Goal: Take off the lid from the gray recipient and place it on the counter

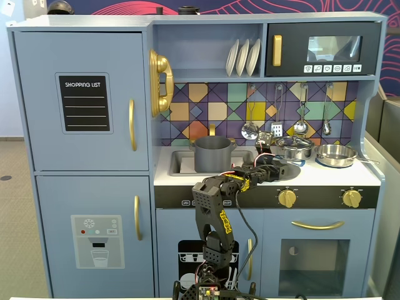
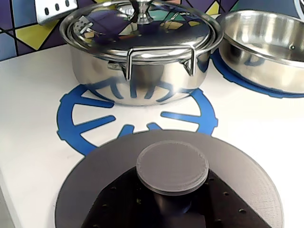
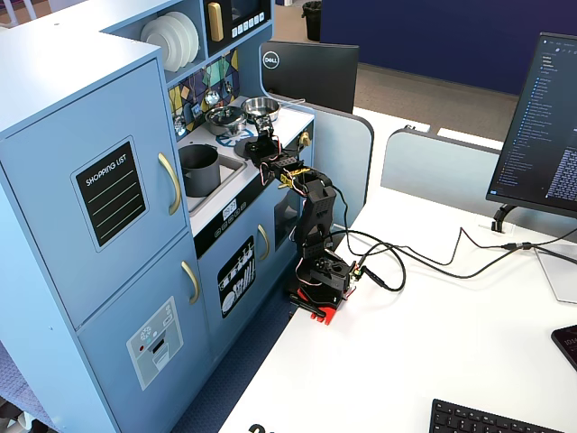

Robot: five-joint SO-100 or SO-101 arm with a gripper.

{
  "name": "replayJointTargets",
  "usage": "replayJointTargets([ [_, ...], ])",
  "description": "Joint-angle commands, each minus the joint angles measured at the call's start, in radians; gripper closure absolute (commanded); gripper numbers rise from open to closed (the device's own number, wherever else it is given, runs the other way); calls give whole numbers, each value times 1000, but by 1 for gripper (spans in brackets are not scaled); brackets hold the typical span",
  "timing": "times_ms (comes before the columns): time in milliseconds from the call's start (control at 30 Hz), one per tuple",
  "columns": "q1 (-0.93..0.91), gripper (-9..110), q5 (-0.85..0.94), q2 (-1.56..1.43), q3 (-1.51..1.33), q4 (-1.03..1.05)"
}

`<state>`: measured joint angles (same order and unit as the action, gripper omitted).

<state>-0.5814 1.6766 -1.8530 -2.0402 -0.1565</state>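
Fixed view, front: gray recipient (image 1: 212, 154) sits in the sink, uncovered; gripper (image 1: 286, 167) reaches over the counter (image 1: 325, 177) just in front of the steel lidded pot (image 1: 294, 147).
Wrist view: lid (image 2: 237, 175) flat, low over or on the white counter (image 2: 28, 142), fingers (image 2: 114, 209) clamped at its knob (image 2: 172, 166), burner ring (image 2: 80, 118) behind.
Fixed view, side: arm (image 3: 317, 216) stretched to the counter, gripper (image 3: 262, 142) near the steel pans, jaw opening too small to tell
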Motion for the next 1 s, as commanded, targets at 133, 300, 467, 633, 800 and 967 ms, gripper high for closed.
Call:
replayJointTargets([
  [133,9,102,3,-5,60,-26],
  [300,3,92,20,-6,54,-8],
  [467,-18,76,12,-26,40,23],
  [633,-26,71,35,-58,5,28],
  [800,-29,70,28,-89,-18,34],
  [967,-14,69,28,-146,-28,46],
])
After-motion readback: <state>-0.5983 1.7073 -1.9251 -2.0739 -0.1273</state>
